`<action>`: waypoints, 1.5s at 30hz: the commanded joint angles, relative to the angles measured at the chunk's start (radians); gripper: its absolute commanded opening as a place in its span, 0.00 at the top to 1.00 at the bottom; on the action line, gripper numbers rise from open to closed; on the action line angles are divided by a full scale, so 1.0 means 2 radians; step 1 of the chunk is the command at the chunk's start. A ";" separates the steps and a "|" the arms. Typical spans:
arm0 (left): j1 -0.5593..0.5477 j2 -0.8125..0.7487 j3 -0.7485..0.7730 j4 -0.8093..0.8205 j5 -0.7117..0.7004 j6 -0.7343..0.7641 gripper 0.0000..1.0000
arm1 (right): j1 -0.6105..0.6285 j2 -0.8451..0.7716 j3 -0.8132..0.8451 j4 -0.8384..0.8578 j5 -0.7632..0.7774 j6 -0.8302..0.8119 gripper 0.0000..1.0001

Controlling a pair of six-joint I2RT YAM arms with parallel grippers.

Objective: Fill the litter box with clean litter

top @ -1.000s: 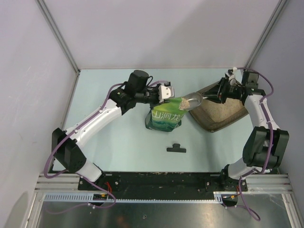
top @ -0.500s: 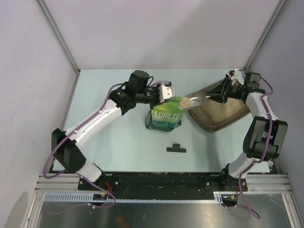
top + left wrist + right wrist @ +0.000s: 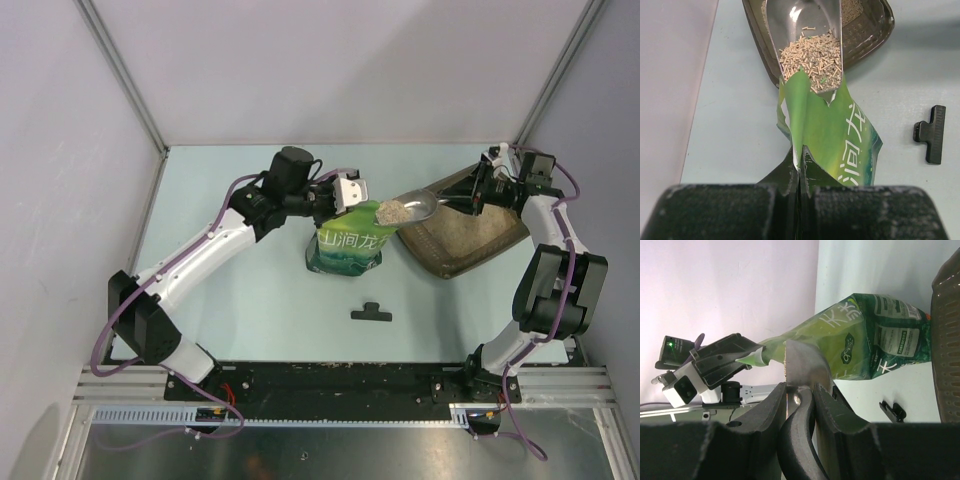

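Observation:
The brown litter box (image 3: 470, 240) lies at the right of the table, with pale litter in it; it also shows in the left wrist view (image 3: 875, 30). The green pouch bag (image 3: 348, 245) stands upright left of it. My left gripper (image 3: 348, 192) is shut on the bag's top edge (image 3: 801, 155). My right gripper (image 3: 478, 192) is shut on the handle of a silver scoop (image 3: 412, 208). The scoop (image 3: 807, 35) holds clean litter (image 3: 812, 57) and hangs between the bag mouth and the box, just above the bag's rim. In the right wrist view the scoop (image 3: 805, 365) shows edge-on.
A black clip (image 3: 371, 313) lies on the table in front of the bag, also in the left wrist view (image 3: 931, 132). Grey walls close the back and sides, with metal posts at the back corners.
The scoop with litter has moved a little to the right, away from the bag mouth toward the litter box. The left gripper and bag have stayed put.

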 commanded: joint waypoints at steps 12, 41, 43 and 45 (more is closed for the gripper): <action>0.004 -0.013 0.031 0.012 -0.029 0.010 1.00 | -0.022 -0.002 0.016 0.043 -0.056 0.052 1.00; 0.005 0.010 0.053 0.012 -0.011 0.030 1.00 | -0.211 -0.015 -0.003 0.017 0.027 0.002 1.00; 0.005 0.011 0.054 0.012 -0.009 0.030 1.00 | -0.219 -0.021 -0.006 0.009 0.059 -0.014 1.00; 0.005 0.012 0.054 0.012 -0.007 0.029 1.00 | -0.228 -0.031 -0.009 0.007 0.099 -0.020 1.00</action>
